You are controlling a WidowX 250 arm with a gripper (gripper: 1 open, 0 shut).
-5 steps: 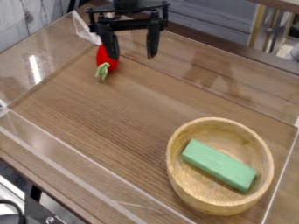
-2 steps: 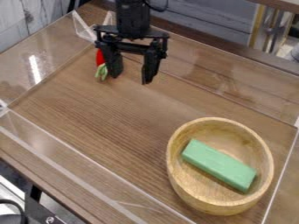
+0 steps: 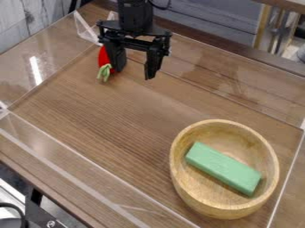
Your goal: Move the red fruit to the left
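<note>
Gripper [image 3: 135, 64]: black, pointing down, jaws spread wide, holding nothing. Red fruit [image 3: 105, 61]: lying on wooden table [image 3: 107, 134] just beside the left-hand finger, far-left area. Wooden bowl [image 3: 226, 168]: near right, containing green block [image 3: 223, 168].

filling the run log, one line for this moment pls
gripper: open, pointing down | red fruit: on table, not held | green block: in wooden bowl
</note>
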